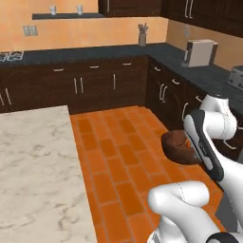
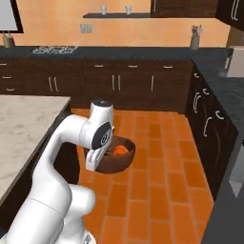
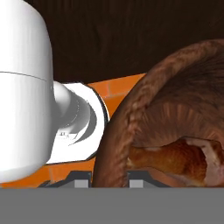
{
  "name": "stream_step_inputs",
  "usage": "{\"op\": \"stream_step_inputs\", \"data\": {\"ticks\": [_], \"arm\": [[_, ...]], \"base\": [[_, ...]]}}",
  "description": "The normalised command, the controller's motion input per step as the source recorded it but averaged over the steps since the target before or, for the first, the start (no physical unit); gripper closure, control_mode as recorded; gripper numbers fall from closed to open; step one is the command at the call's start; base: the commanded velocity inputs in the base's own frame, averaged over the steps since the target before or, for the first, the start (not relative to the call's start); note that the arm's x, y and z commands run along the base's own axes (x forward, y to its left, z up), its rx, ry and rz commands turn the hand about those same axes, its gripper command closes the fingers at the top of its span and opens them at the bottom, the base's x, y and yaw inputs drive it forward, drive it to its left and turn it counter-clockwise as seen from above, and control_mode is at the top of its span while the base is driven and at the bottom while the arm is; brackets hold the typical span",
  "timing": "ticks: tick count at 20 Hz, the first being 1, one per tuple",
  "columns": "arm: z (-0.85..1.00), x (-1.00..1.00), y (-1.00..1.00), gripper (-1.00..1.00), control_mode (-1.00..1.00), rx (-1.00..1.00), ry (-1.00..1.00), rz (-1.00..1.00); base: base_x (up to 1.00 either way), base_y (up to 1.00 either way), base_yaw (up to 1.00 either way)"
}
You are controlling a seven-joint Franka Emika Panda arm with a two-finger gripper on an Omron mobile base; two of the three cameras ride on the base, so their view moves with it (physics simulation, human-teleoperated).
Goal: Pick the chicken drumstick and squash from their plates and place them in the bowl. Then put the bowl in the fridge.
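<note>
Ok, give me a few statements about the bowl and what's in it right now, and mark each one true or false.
1. The bowl is held up over the orange tile floor. True.
2. The squash lies inside the bowl. True.
3. The drumstick sits on a red-rimmed plate. False: it lies in the bowl.
4. The bowl rests on the marble counter. False: it hangs beside the arm, off the counter.
5. The pincer grips the bowl's rim. True.
</note>
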Motion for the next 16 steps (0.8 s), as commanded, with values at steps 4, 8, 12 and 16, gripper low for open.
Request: {"op": "stream_step_inputs", "data": {"ticks": [4,8,12,16], "arm": [[0.0,0.0,0.0,1.0,1.0,0.0,0.0,0.0],[0.0,0.0,0.0,1.0,1.0,0.0,0.0,0.0],[0.0,0.0,0.0,1.0,1.0,0.0,0.0,0.0],[0.0,0.0,0.0,1.0,1.0,0.0,0.0,0.0]], "base": [[0.4,0.28,-0.79],[0.0,0.28,-0.94],[0.57,0.76,-0.66],[1.0,0.99,-0.2]]}}
